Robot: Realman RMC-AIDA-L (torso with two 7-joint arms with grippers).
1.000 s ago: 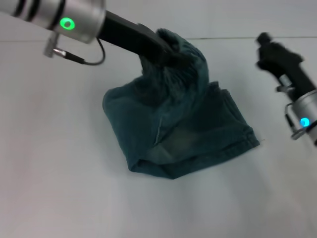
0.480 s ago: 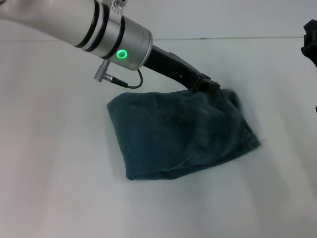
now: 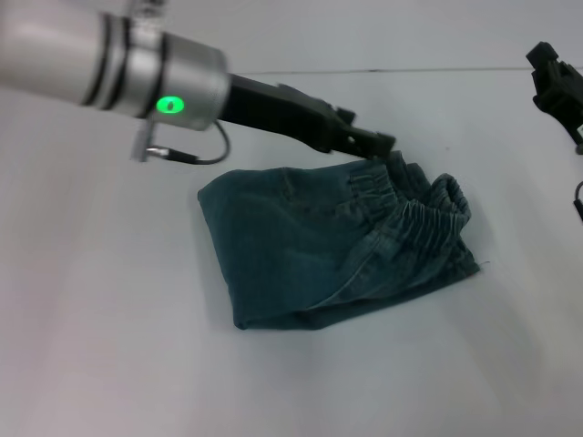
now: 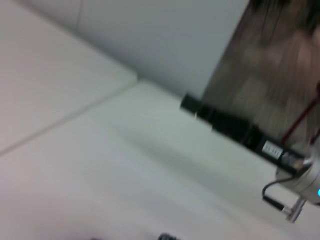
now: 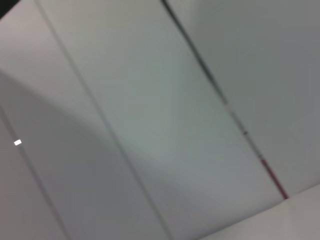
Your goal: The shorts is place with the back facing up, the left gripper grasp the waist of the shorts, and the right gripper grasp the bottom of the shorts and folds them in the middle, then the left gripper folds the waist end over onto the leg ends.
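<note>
Denim shorts lie folded; left claw, state untellable, at waist.

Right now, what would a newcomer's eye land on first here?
The shorts lie folded in a compact bundle mid-table, the waist on top toward the robot's right. The left hand hovers at the bundle's far edge beside that band, on an arm with a green light. The right hand sits off at the right edge.
</note>
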